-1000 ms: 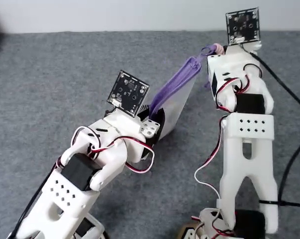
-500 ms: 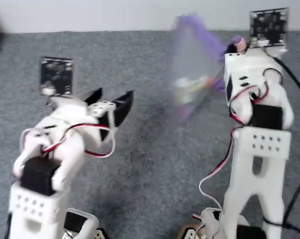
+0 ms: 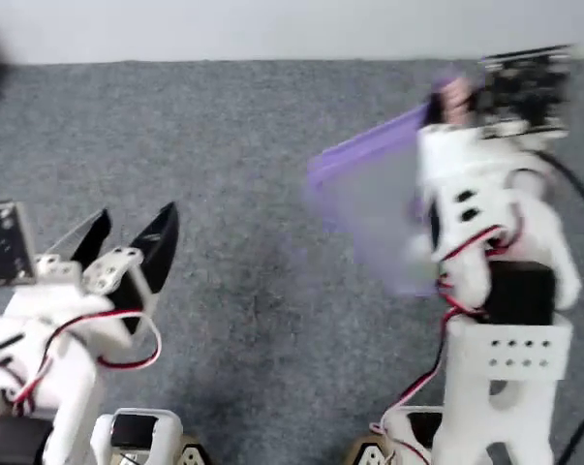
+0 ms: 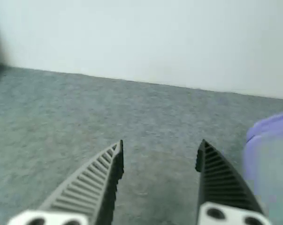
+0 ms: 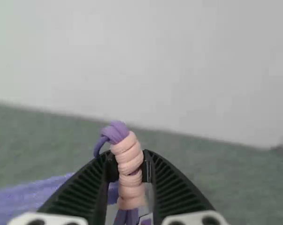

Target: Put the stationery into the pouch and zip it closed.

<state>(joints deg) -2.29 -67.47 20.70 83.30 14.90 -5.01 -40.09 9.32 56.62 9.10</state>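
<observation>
The pouch (image 3: 379,223) is held off the carpet (image 3: 253,145) at far right by its pink pull cord (image 5: 126,152), clamped in the right gripper (image 5: 127,160) — the zip (image 3: 369,147) looks drawn shut, though what is inside is too blurred to tell. The left gripper (image 4: 161,146) is spread wide, empty, near left; little seems left.

A robotics lab bench, by the look of it, a test set-up rather than a home or shop. A plain grey felt mat (image 3: 253,291) covers the table, and a bare white wall (image 3: 224,29) rises from the mat's far edge. At the mat's near edge stand the left arm (image 3: 40,334) and the right arm (image 3: 505,368) — white printed plastic, with wires (image 3: 127,363) looping exposed and an uncased camera board (image 3: 524,92) above the mat.
</observation>
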